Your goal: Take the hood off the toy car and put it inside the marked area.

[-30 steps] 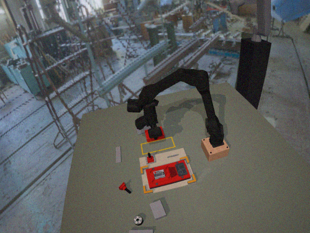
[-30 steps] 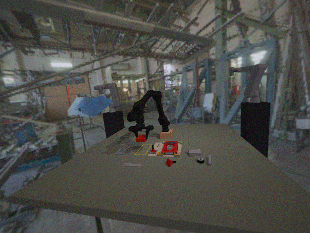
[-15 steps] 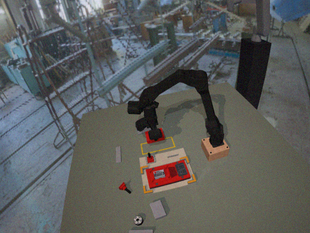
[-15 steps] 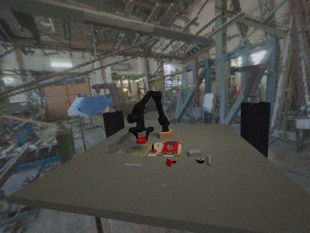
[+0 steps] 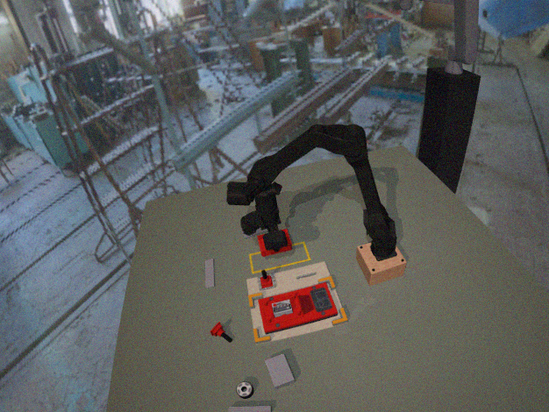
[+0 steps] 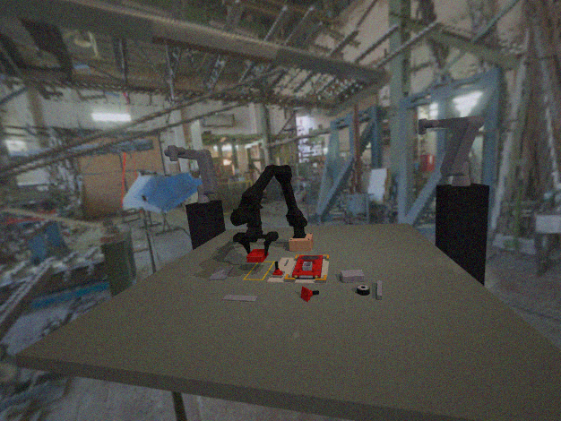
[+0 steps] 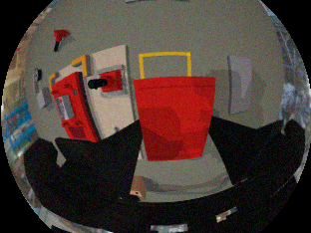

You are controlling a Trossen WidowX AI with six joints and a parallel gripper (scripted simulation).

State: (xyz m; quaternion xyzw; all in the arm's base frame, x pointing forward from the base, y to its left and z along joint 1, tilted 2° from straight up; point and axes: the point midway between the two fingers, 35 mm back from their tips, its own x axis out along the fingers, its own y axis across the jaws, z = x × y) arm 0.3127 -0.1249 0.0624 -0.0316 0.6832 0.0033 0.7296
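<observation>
My gripper (image 5: 275, 243) (image 6: 257, 254) (image 7: 174, 120) is shut on the red hood (image 5: 265, 252) (image 6: 256, 258) (image 7: 174, 100), a finger at each side. The hood is held level above the table. The marked area, a yellow outline (image 5: 281, 266) (image 6: 254, 279) (image 7: 164, 53), lies partly behind the hood in the wrist view. In the top view the hood appears at the outline's far side. The red toy car (image 5: 266, 320) (image 6: 297, 272) (image 7: 82, 121) sits on a pale board between orange corner brackets, its hood off.
A red piece with a black post (image 5: 266, 281) (image 6: 277, 272) stands on the board close beside the outline. A red and black part (image 5: 216, 330) (image 6: 306, 294) lies on the table. Grey slabs (image 5: 209, 273) (image 5: 280, 370) (image 7: 239, 85) and a wheel (image 5: 242, 389) lie around. The arm's wooden base (image 5: 381, 270) stands at right.
</observation>
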